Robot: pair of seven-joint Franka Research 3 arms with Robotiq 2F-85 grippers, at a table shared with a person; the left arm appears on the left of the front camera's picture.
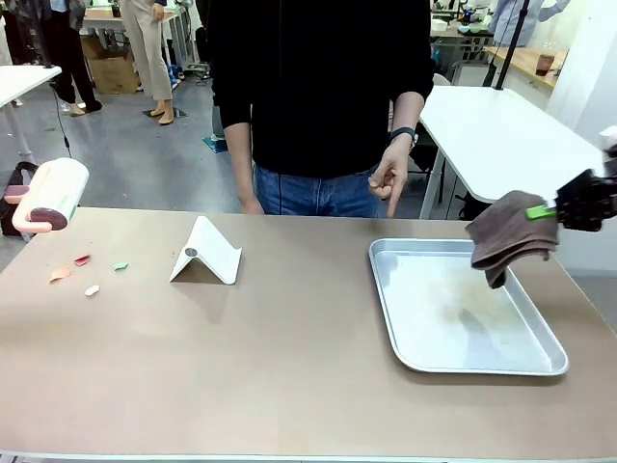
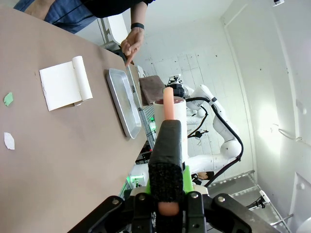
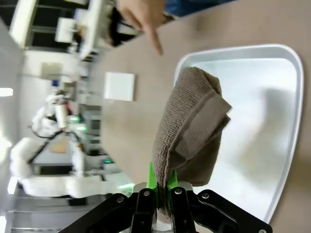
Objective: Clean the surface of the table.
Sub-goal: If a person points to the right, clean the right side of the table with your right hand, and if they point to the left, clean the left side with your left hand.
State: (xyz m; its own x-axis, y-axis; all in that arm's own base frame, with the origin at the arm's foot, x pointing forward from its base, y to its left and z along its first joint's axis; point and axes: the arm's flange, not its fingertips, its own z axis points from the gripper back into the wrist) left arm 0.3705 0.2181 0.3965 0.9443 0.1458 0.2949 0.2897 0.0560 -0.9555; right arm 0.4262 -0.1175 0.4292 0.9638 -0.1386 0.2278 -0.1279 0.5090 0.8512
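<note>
The right gripper (image 1: 546,211), at the right edge of the front view, is clamped on a brown cloth (image 1: 509,239). In its wrist view the green pads (image 3: 151,177) pinch the cloth's folded end at bottom centre, with the rest of it rising up the middle of the frame. The cloth hangs over the far right corner of a tray (image 1: 453,323); whether its lowest tip touches the rim I cannot tell.

The left gripper (image 2: 167,162), at bottom centre of its wrist view, is closed on the pink handle of a roller (image 2: 170,110). In the front view the roller (image 1: 53,193) sits at the left edge, above the table's far left corner.

The table (image 1: 289,386) spans the whole lower part of the front view. The tray lies on its right part and a white folded stand (image 1: 205,253) stands left of centre. Four small scraps (image 1: 92,275), pink, red, green and white, lie near the left end. At the far side stands a person, whose hand (image 1: 390,176) points down just above the tray's far left corner.
</note>
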